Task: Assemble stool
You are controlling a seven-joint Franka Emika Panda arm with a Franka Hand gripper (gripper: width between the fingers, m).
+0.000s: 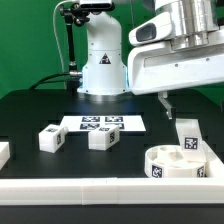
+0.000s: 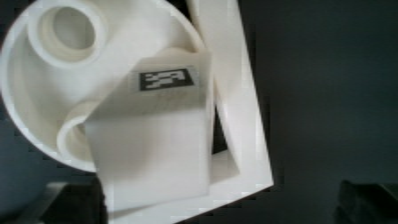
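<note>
Right under my wrist, my pincer [image 2: 217, 200] is released: its dark fingertips [image 2: 68, 205] sit wide apart at the edge of the wrist view and clasp nothing. Just past them is a leg [image 2: 164, 130] of the stool, a chunky white block with a black-and-white tag on the face turned toward my camera. Its end rests over the seat [image 2: 71, 90], the thick round white disc, which has a round hole open near its rim. I cannot tell whether the leg is pushed home in the seat or only stands on it. A rail [image 2: 235, 90] runs close along the seat's side. In the exterior view the seat [image 1: 170, 168] lies on the black surface [image 1: 30, 115] at the front, toward that view's right, against the long white rail [image 1: 90, 190] that borders the front edge, and a tag shows on the seat's side wall. The leg [image 1: 188, 136] stands tilted on the right part of the seat, and my arm [image 1: 175, 55] hangs above it. Farther back and toward the exterior view's left, a loose leg [image 1: 50, 138] lies on the surface. A second loose leg [image 1: 103, 139] lies near the middle, apart from the first and just in front of the marker board [image 1: 100, 124]. Behind that board rises my white base [image 1: 102, 65].
</note>
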